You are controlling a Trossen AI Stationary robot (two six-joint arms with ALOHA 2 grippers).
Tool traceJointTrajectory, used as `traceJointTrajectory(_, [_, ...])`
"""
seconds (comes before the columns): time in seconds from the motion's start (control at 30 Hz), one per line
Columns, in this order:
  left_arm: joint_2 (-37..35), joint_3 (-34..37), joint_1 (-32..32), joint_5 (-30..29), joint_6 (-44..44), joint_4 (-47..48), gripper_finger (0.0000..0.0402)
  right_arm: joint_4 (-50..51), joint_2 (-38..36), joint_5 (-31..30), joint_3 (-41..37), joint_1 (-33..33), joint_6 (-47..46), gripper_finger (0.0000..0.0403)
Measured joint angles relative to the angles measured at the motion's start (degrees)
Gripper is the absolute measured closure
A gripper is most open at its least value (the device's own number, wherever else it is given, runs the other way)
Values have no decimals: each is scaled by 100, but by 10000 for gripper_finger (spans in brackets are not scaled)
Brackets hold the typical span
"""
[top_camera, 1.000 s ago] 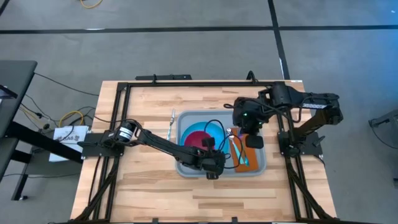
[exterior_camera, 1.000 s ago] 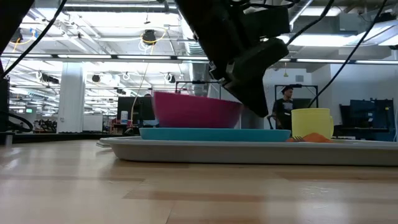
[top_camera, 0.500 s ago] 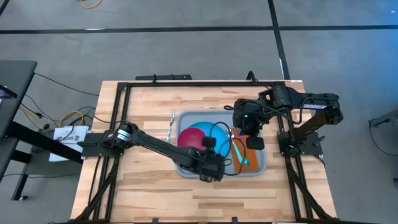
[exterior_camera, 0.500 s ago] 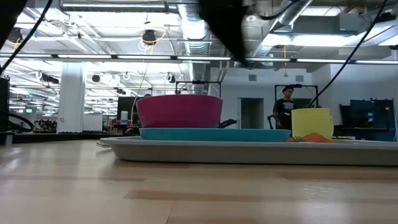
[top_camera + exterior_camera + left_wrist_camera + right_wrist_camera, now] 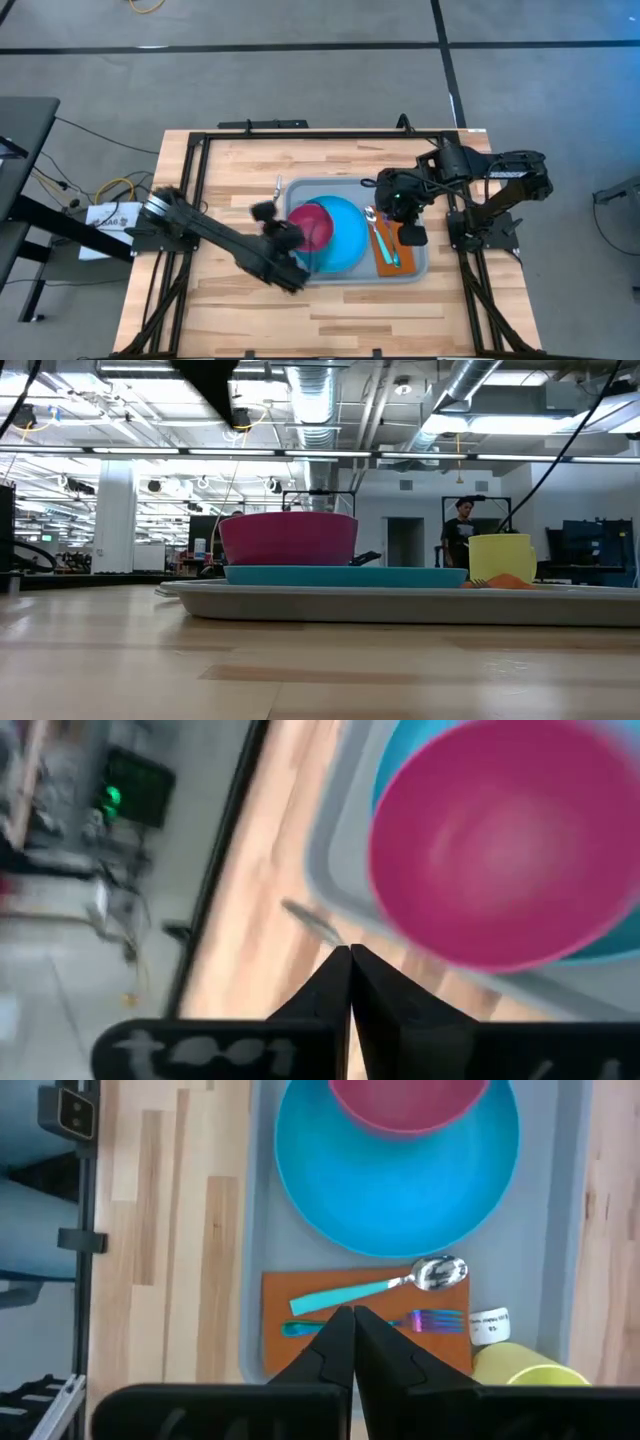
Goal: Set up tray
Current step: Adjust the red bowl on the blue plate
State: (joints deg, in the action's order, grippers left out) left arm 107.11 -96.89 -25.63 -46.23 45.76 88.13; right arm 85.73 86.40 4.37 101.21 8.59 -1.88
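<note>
**Tray with tableware, nearly complete; both arms empty**

Tray (image 5: pixel 300 192): light grey-blue, rectangular, lying flat at mid-table, slightly toward the right arm's side. All items below but one utensil sit inside its rim.

Plate (image 5: pixel 350 235): round, bright blue, on the tray's half nearer the left arm.

Bowl (image 5: pixel 312 225): magenta, upright, resting on the plate at the plate's edge facing the left arm, not centred on it.

Napkin (image 5: pixel 300 1318): orange, flat on the tray beside the plate. On it lie a spoon (image 5: pixel 385 1286) with a teal handle and a fork (image 5: pixel 440 1321) with an iridescent head, side by side.

Cup (image 5: pixel 525 1363): yellow, upright near a tray corner, just beside the napkin. A small white label (image 5: pixel 489 1323) lies next to it.

One utensil (image 5: pixel 276 192), type unclear, lies on the bare table just outside the tray's rim.

Left gripper (image 5: pixel 349 963): fingers pressed together, holding nothing; positioned over the table beside the tray, near the bowl, blurred in the high view.

Right gripper (image 5: pixel 352 1323): fingers closed together, empty; hanging above the tray over the napkin.

Step in hand, as judged: the bowl's placement looks finished. Next move likely calls for fetching the stray utensil, which needs opened fingers and a low, flat pinch.
</note>
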Motion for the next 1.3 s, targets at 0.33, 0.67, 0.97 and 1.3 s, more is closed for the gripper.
traceJointTrajectory(0.33, [-1868,3811,167,1108,-47,-3198,401,-241,8,6,-131,-6,36,402])
traceJointTrajectory(0.67, [-1970,5204,1175,1420,-1147,-6447,401,-358,8,23,-129,-197,79,402])
traceJointTrajectory(0.97, [-1972,5203,1651,2315,-1917,-7791,401,-367,8,23,-127,-199,100,402])
traceJointTrajectory(1.3, [-1872,5203,1653,2491,-1937,-8022,401,-380,8,23,-127,-200,93,402])
